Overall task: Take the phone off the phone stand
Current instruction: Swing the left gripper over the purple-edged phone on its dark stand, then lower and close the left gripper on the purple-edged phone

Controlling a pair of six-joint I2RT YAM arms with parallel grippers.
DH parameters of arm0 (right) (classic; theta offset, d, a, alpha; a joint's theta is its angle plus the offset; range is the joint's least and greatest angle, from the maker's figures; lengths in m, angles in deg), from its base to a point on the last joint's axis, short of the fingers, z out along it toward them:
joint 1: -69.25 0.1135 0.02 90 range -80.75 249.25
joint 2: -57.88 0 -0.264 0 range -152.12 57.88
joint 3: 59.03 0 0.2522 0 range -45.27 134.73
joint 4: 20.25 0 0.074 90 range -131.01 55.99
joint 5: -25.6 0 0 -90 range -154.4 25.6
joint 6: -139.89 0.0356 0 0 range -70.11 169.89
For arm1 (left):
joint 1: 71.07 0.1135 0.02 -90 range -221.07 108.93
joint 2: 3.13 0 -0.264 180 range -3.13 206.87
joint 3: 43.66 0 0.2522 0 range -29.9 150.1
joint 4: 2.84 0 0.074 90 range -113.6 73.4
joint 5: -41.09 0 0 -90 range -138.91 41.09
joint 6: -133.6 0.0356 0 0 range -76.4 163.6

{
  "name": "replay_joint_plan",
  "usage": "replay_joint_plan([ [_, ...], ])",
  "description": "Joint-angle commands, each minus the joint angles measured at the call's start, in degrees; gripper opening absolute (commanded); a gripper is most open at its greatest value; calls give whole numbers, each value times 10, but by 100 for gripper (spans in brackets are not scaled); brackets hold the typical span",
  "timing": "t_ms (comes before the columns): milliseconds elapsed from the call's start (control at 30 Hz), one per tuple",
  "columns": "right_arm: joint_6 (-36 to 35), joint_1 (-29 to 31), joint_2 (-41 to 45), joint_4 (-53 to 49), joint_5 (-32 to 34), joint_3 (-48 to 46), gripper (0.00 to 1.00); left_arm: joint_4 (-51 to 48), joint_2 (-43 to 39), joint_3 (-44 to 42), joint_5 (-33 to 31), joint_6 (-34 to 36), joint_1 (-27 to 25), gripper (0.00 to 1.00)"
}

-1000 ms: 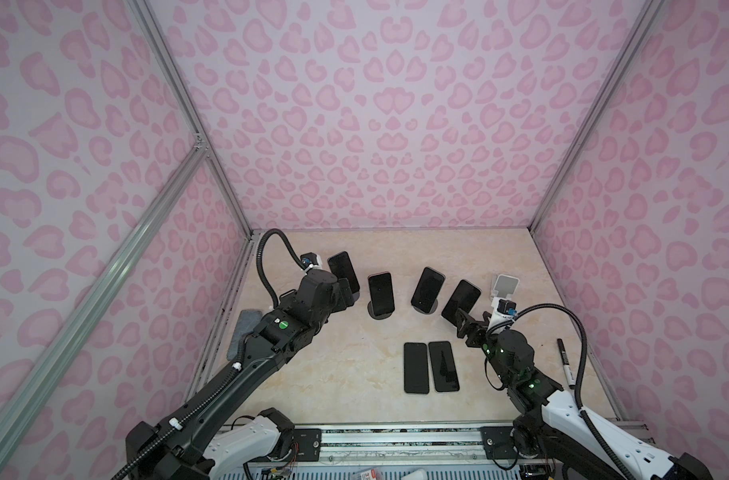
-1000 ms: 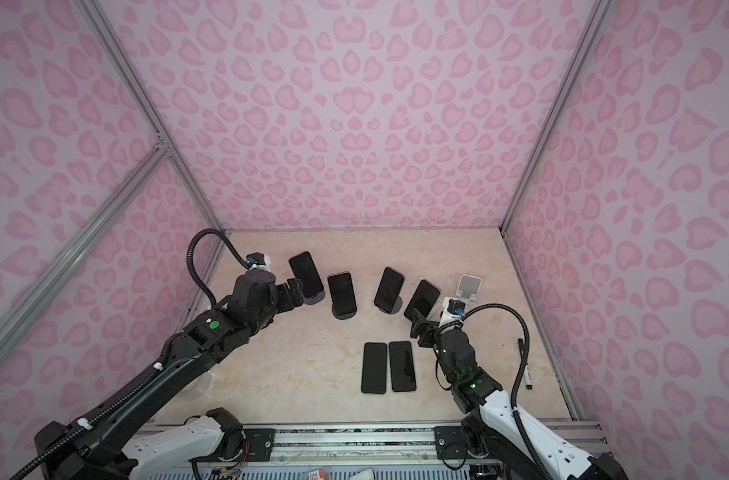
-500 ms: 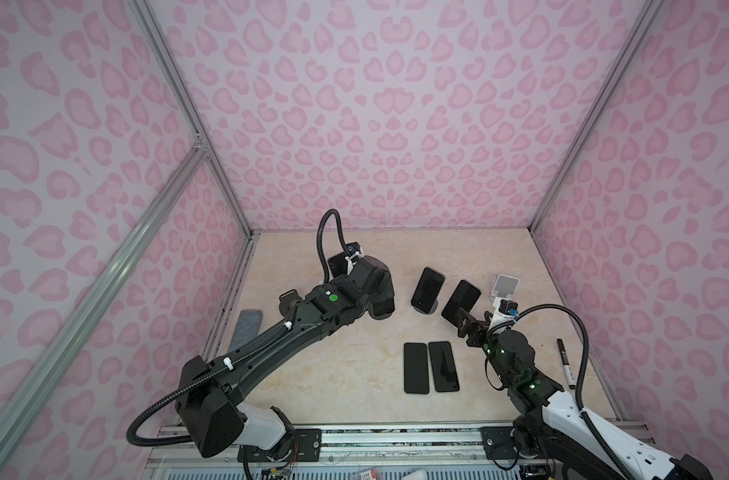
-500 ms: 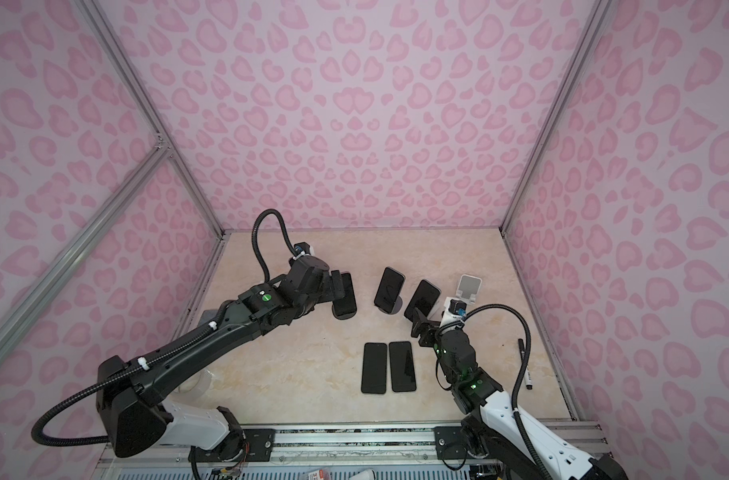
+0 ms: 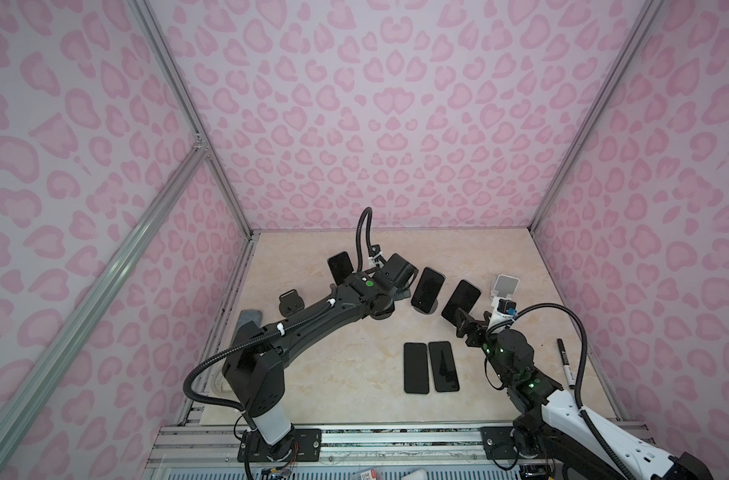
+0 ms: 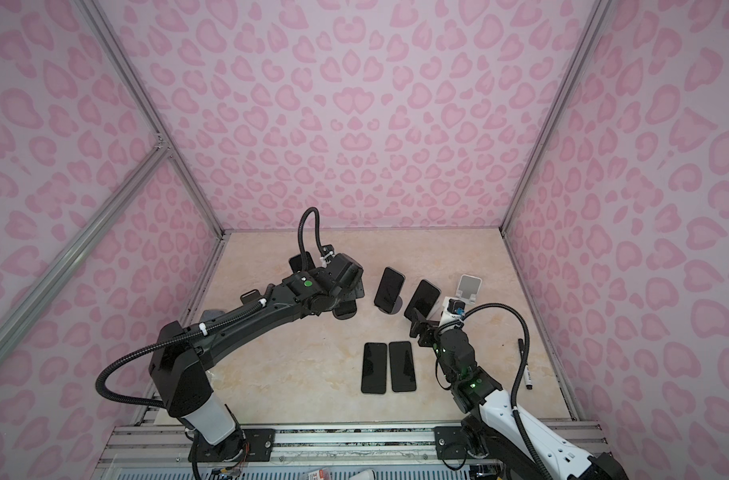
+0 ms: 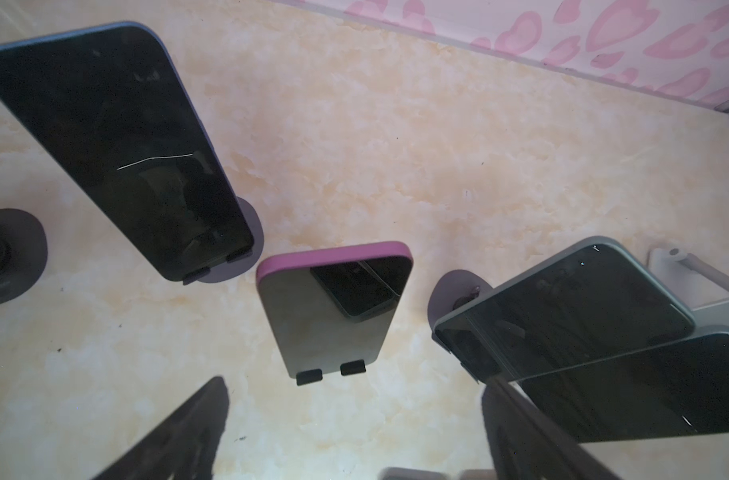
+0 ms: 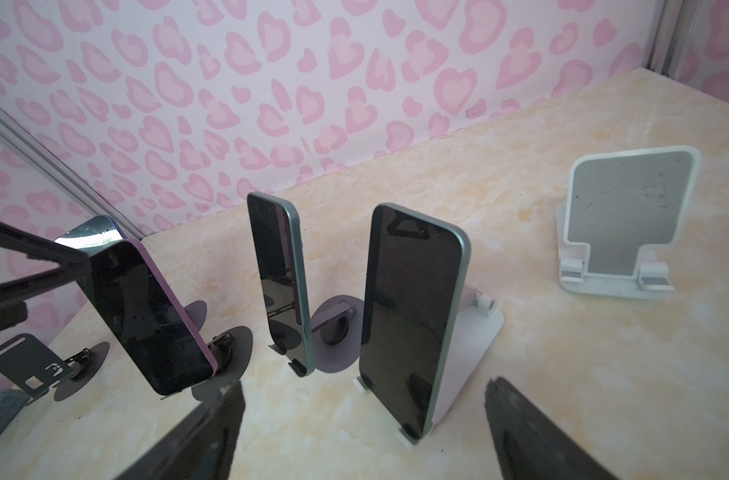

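Note:
Several dark phones lean on stands in a row across the table. My left gripper (image 7: 354, 415) is open and hovers just in front of the purple-edged phone (image 7: 333, 307) on its black stand, with nothing between its fingers (image 7: 180, 436). In both top views that arm's wrist (image 5: 398, 274) hides this phone. My right gripper (image 8: 362, 415) is open too, close to the green-edged phone (image 8: 412, 316) on a white phone stand (image 8: 475, 345), apart from it. In a top view that gripper (image 5: 472, 322) sits just below the rightmost phone (image 5: 461, 300).
Two phones (image 5: 416, 368) (image 5: 443, 365) lie flat side by side mid-table. An empty white stand (image 5: 504, 286) is at the right, an empty black stand (image 5: 291, 302) at the left. A marker (image 5: 564, 365) lies near the right wall, a grey object (image 5: 248, 320) near the left wall.
My left arm swung right from the far-left phone to the purple-edged one, and its jaws opened wider. The right gripper opened a little more and stayed in place.

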Motion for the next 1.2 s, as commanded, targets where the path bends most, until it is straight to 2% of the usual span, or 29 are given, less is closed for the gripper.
replay_joint_plan([
  [0, 2, 0, 1, 1, 3, 4, 93, -16, 16, 11, -41, -41, -5, 98],
  [233, 1, 1, 2, -3, 1, 5, 94, -26, 49, 17, -60, -69, -7, 98],
  [900, 2, 0, -6, -2, -14, 8, 95, -15, 123, 40, -65, -32, -3, 97],
  [1167, 3, 1, -11, -1, -18, 10, 95, -12, 124, 35, -61, -37, 6, 96],
])
